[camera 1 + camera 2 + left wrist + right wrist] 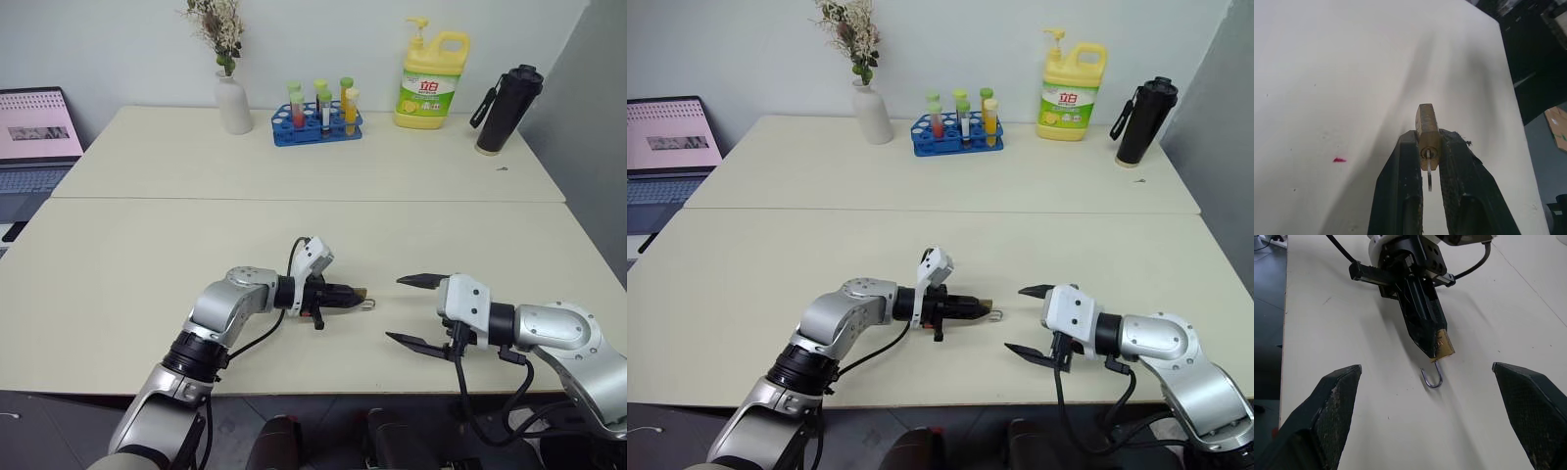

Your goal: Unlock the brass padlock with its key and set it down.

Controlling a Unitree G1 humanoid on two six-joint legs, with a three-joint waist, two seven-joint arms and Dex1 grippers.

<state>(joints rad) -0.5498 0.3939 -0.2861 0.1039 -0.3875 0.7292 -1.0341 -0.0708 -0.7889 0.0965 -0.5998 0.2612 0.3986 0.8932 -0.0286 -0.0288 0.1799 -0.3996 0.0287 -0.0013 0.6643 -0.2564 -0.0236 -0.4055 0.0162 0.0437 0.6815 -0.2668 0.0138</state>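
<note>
From the left eye view, the left claw [345, 294] sits low in the centre of the frame, its fingers pinched on the brass padlock [360, 293], which pokes out past the fingertips just over the worktop [147, 255]. The silver shackle [369, 304] hangs swung out to one side, so the lock looks already undone. To the right of it the right claw [411, 310] stands spread wide and holds nothing, well apart from the lock. Along the top of the frame stand a vase [233, 101], a rack of test tubes [316, 115], a yellow detergent bottle [432, 80] and a black flask [508, 109]; a laptop [34, 137] sits at the left edge.

The right eye view gives the same layout, the lock held level and pointing toward the empty claw.

In the left wrist view the brass body [1427, 128] is clamped between the two fingers [1400, 186] at its keyhole end, with a thin metal piece hanging below it; whether that is the key I cannot tell. Gripping the body leaves the shackle free.

In the right wrist view, just below centre, the shackle's hook [1433, 378] dangles close to the surface, though I cannot tell if it touches. I judge setting down is what remains.
</note>
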